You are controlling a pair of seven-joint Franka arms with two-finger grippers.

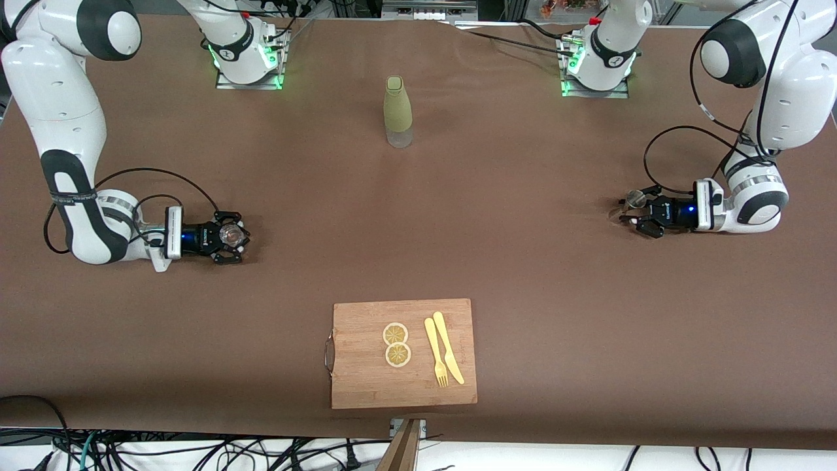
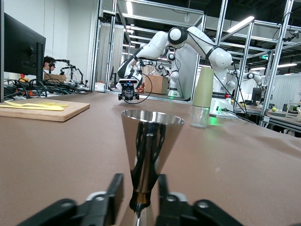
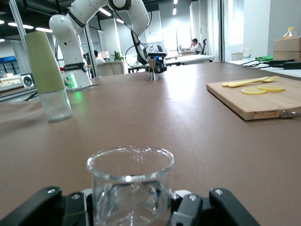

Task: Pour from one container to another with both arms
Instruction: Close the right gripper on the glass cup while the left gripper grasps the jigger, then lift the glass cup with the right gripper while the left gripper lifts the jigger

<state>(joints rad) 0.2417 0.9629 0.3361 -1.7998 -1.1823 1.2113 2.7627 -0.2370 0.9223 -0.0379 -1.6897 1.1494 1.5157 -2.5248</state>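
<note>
The clear glass cup (image 1: 231,233) stands on the brown table toward the right arm's end. My right gripper (image 1: 232,239) lies low and level, shut on it. In the right wrist view the cup (image 3: 130,181) fills the space between the fingers (image 3: 188,207). The silver jigger (image 1: 632,196) stands upright toward the left arm's end. My left gripper (image 1: 633,212) is closing on its narrow waist. In the left wrist view the jigger (image 2: 151,139) rises between the two black fingers (image 2: 113,190), its upper cone open at the top.
An olive-green sleeved bottle (image 1: 397,111) stands mid-table near the bases. A wooden cutting board (image 1: 403,386) with two lemon slices (image 1: 396,344), a yellow fork and a knife (image 1: 444,356) lies near the front camera's table edge.
</note>
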